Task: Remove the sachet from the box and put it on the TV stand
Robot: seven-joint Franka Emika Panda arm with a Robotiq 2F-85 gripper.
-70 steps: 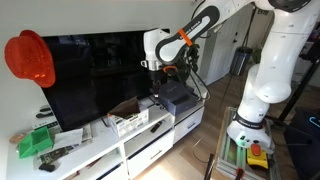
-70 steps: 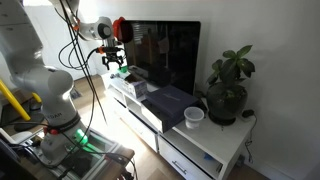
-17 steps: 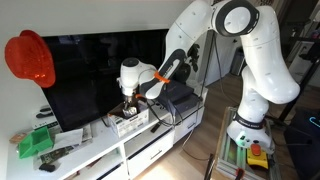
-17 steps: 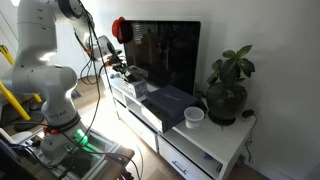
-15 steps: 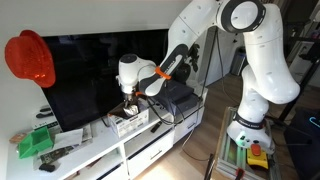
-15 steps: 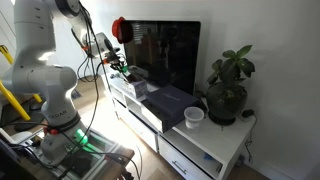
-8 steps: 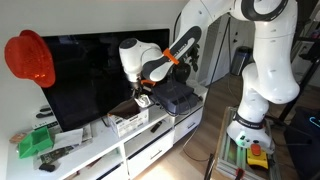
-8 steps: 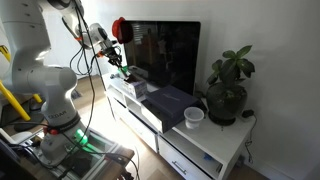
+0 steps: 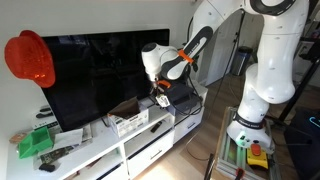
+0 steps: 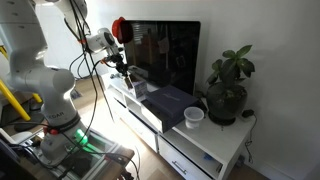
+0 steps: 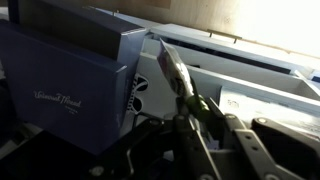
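We pinch the thin pale sachet (image 11: 167,66) by one edge in the end effector (image 11: 190,100), so it cannot slip back. The sachet is out of the small white open-top cardboard box (image 9: 128,122), up beside it. The arm bends down over the long white counter with drawers (image 9: 88,152), where the sachet should go.

surface (image 9: 92,142): smooth white, slight sheen, laminate look. box (image 9: 128,121): white card w/ raw brown cardboard flap. dark flat box (image 11: 60,75): matt blue-grey card. sachet (image 11: 170,68): thin, slick, glossy. tv screen (image 9: 95,75): glossy black.
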